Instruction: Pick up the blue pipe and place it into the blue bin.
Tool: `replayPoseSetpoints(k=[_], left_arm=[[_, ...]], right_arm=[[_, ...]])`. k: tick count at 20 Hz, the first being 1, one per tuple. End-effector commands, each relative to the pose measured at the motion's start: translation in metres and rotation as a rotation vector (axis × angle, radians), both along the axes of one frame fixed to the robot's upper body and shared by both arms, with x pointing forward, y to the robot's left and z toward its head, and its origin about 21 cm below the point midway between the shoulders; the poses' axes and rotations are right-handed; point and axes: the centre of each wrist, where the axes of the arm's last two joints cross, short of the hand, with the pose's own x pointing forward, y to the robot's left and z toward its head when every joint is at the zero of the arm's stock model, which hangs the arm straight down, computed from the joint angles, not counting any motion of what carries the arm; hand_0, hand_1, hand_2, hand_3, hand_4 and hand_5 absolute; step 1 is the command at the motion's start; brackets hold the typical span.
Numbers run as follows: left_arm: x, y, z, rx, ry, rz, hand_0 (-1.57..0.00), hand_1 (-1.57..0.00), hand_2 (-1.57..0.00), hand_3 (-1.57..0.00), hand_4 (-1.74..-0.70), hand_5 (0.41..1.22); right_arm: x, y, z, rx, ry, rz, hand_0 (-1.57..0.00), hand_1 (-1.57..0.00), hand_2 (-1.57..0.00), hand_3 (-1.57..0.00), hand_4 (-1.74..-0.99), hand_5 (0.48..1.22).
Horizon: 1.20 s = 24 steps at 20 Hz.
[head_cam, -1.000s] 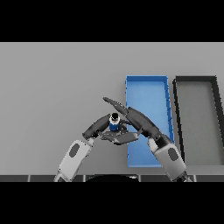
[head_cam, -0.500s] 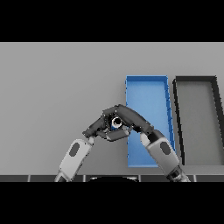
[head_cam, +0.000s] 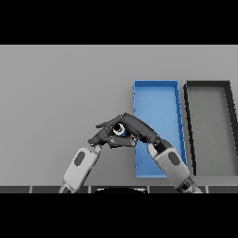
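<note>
Two long rectangular trays sit side by side on a plain grey surface [head_cam: 56, 83]: a blue bin [head_cam: 156, 93] with thin raised walls and a flat floor, nothing visible inside it, and just to its right a black bin [head_cam: 208, 90] of like shape with a grey floor, also showing no contents. Just left of the blue bin's lower half, the blue pipe [head_cam: 121, 131], only its pale round end and a sliver of blue visible, is clamped between both dark robot hands, the left robot hand [head_cam: 103, 135] curled against it from the left and the right robot hand [head_cam: 135, 128] wrapped over it.
</note>
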Motion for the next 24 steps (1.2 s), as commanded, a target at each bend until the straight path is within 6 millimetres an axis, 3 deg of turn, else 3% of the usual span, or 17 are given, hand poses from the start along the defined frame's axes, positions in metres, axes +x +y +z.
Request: replayPoseSetpoints(k=[1, 4, 5, 6, 9, 12, 14, 17, 21, 24], left_arm=[[0.001, 0.002, 0.000, 0.011, -0.003, 0.006, -1.57, -1.57, -1.57, -1.43, -1.73, 1.221], [0.000, 0.004, 0.002, 0.017, -0.054, 0.046, -1.57, -1.57, -1.57, -1.45, -1.72, 1.221], [0.000, 0.002, 0.002, 0.031, -0.067, 0.057, -1.46, -1.34, -1.29, -1.17, -1.60, 1.221], [0.000, 0.007, 0.002, 0.036, -0.070, 0.038, -1.17, -1.07, -1.03, -0.93, -1.47, 1.221], [0.003, 0.010, 0.001, 0.111, -0.092, -0.025, -0.60, -0.55, -0.53, -0.48, -1.21, 1.221], [0.003, 0.015, 0.001, 0.157, -0.067, -0.002, -0.31, -0.28, -0.27, -0.24, -1.05, 0.938], [0.003, 0.013, 0.003, 0.179, -0.034, 0.021, -0.20, -0.18, -0.17, -0.16, -1.00, 0.770], [0.001, 0.014, -0.001, 0.189, 0.027, 0.030, -0.10, -0.09, -0.09, -0.08, -0.97, 0.603], [-0.001, 0.011, -0.006, 0.213, 0.012, 0.056, -0.04, -0.04, -0.04, -0.03, -0.94, 0.495], [0.000, 0.014, -0.009, 0.227, 0.018, 0.051, -0.02, -0.02, -0.02, -0.02, -0.92, 0.474]], right_arm=[[-0.001, 0.002, -0.002, 0.012, -0.004, -0.007, -1.53, -1.53, -1.53, -1.50, -1.721, 1.160], [-0.002, 0.004, 0.000, 0.023, -0.019, -0.024, -1.55, -1.55, -1.55, -1.54, -1.731, 1.190], [-0.003, 0.004, 0.000, 0.017, -0.033, -0.031, -1.56, -1.56, -1.56, -1.54, -1.733, 1.196], [-0.005, 0.005, 0.000, 0.012, -0.040, -0.033, -1.56, -1.56, -1.56, -1.55, -1.734, 1.201], [-0.006, 0.008, 0.002, -0.012, 0.004, -0.052, -1.56, -1.56, -1.56, -1.56, -1.738, 1.211], [-0.008, 0.010, 0.003, -0.004, -0.009, -0.066, -1.57, -1.57, -1.57, -1.56, -1.739, 1.216], [-0.007, 0.010, -0.002, -0.002, -0.023, -0.065, -1.57, -1.57, -1.57, -1.57, -1.740, 1.218], [-0.007, 0.008, 0.000, 0.012, -0.020, -0.062, -1.57, -1.57, -1.57, -1.57, -1.740, 1.219], [-0.006, 0.008, 0.001, 0.074, 0.025, -0.041, -1.57, -1.57, -1.57, -1.57, -1.741, 1.220], [-0.002, 0.009, 0.020, 0.146, 0.074, -0.051, -1.57, -1.57, -1.57, -1.57, -1.741, 1.221]])
